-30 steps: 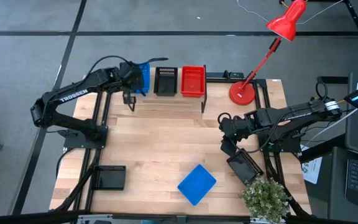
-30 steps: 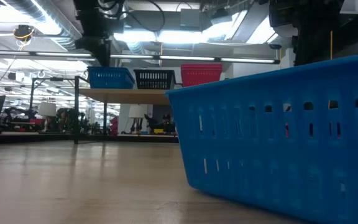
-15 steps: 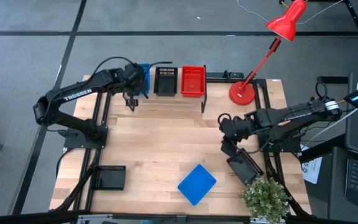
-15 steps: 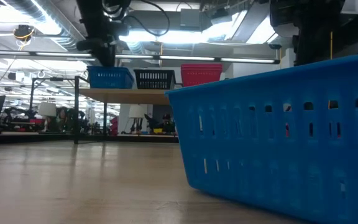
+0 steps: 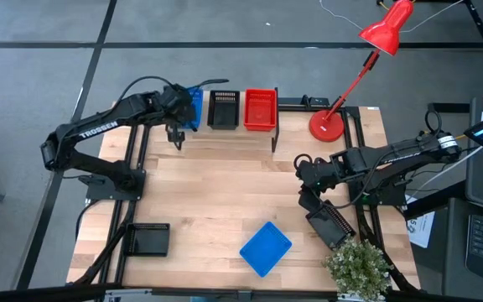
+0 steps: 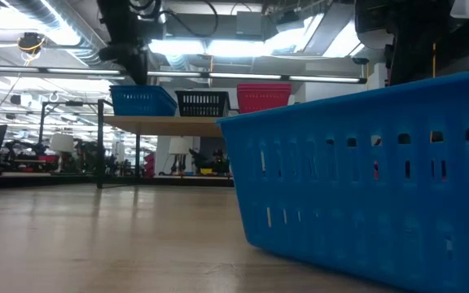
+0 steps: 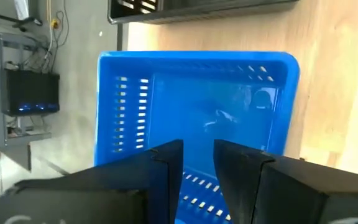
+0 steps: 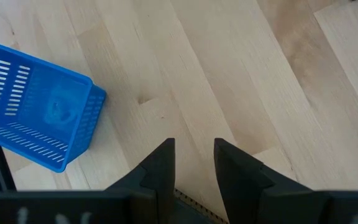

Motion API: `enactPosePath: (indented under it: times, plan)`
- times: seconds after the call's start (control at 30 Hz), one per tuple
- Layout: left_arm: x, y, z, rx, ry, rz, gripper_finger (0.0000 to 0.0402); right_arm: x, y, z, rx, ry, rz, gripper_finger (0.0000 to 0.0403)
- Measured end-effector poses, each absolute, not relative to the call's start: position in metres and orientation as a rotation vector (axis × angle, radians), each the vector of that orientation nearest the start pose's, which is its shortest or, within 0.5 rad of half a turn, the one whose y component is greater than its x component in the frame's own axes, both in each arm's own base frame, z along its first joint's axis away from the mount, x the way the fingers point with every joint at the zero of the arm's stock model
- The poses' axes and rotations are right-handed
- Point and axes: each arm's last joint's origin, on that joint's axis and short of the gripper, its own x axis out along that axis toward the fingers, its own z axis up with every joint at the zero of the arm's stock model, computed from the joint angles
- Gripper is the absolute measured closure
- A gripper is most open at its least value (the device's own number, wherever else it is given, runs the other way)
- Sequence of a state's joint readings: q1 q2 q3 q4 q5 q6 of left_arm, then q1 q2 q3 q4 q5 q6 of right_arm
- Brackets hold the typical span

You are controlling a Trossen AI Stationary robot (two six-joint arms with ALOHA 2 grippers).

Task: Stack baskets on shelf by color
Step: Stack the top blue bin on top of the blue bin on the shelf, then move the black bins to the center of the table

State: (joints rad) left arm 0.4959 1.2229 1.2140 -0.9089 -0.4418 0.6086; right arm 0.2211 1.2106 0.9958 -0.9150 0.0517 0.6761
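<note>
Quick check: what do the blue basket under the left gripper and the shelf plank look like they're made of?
Blue basket: looks like moulded plastic, slightly glossy; slotted walls, rounded corners and a soft sheen on its floor suggest it. Shelf plank: light wood or a wood-look laminate, matte, with visible grain; which of the two cannot be told. The left gripper sits at the basket's near wall.

The blue slotted plastic basket [image 6: 381, 171] near the low camera is cut off at the right and bottom edges. The left arm covers part of the blue mesh basket [image 5: 194, 106] on the shelf from above, and that basket's near end is behind the left gripper's fingers [image 7: 160, 180] in the wrist view.
</note>
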Motion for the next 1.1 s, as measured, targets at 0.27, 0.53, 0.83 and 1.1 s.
enactPosePath:
  times: [0.27,0.53,0.83,1.1]
  plan:
    - [0.187,0.068,0.361,0.154,0.964,0.464,0.0320,0.216,0.047,0.270,0.451,1.109,-0.228,0.0292]
    - [0.152,-0.014,0.335,-0.433,1.310,0.306,0.0320,0.216,0.047,0.270,0.413,1.109,-0.208,0.0292]
    - [0.138,-0.102,0.243,-0.751,1.632,0.182,0.0320,0.216,0.047,0.270,0.372,1.109,-0.190,0.0292]
    - [0.131,-0.157,0.179,-0.790,1.487,0.033,0.0320,0.216,0.047,0.270,0.375,1.108,-0.191,0.0292]
